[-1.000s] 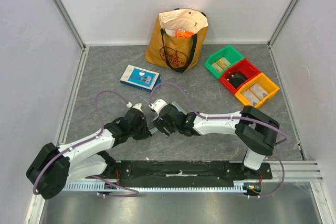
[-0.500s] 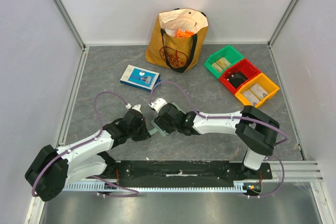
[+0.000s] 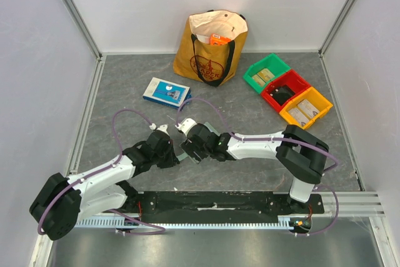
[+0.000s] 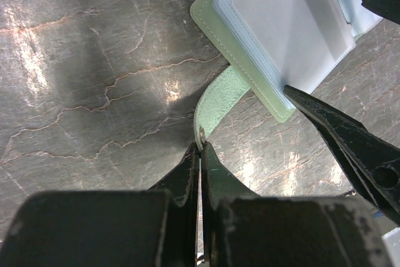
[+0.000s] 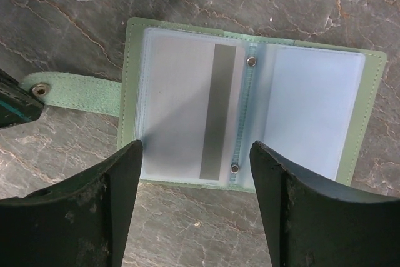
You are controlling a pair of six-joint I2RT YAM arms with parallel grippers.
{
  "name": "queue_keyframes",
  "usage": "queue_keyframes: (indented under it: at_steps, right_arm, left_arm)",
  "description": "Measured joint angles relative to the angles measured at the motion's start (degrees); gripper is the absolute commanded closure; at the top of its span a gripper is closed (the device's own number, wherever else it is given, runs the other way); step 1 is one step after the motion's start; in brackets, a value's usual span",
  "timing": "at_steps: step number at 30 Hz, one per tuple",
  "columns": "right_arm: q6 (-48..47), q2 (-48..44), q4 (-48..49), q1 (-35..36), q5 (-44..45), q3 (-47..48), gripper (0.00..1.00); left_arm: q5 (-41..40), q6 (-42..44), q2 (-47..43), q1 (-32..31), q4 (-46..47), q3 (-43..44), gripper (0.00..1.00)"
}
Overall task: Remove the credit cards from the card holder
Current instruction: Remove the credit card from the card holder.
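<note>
From here I see the card holder (image 5: 300, 92) lying opened flat like a booklet on the grey tabletop (image 3: 125, 98), near the front edge and right between the two arms. My left hand (image 4: 200, 148) is pinched fully together on the end of the holder's pale green strap (image 5: 81, 95), just by its metal snap, with the strap curving from the fingertips to the holder's edge. My right hand (image 5: 195, 148) stands wide, one finger on either side of the holder's near edge, above it and gripping nothing; whether the tips touch the cover I cannot tell. Through the clear pocket on the strap side a credit card (image 5: 181, 110) shows, greyish under the plastic with a dark stripe down it, fully seated in its sleeve. The pocket on the other side looks pale and I cannot make out a card in it. Farther back on the tabletop are a blue-and-white box (image 3: 166, 92), a tan tote bag (image 3: 211, 45), and a row of green (image 3: 267, 73), red (image 3: 286, 89) and yellow bins (image 3: 306, 107), all well apart from the holder.
</note>
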Motion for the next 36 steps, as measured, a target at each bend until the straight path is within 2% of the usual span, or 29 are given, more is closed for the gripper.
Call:
queue_keyframes:
  at_steps: [10, 17, 25, 36]
  right_arm:
    - [0.0, 1.5, -0.3, 0.0, -0.7, 1.6, 0.22]
    - [0.2, 2.0, -1.0, 0.1, 1.7, 1.9, 0.29]
    - [0.3, 1.6, -2.6, 0.1, 3.3, 2.6, 0.30]
    - [1.2, 0.1, -3.5, -3.0, 0.1, 2.7, 0.22]
  left_arm:
    - [0.0, 0.0, -0.2, 0.0, 0.0, 0.0, 0.98]
    - [0.0, 0.0, -1.2, 0.0, -0.3, 0.0, 0.98]
    - [0.0, 0.0, -1.9, 0.0, -0.7, -0.3, 0.98]
    - [0.0, 0.0, -1.9, 0.0, -1.3, -0.7, 0.98]
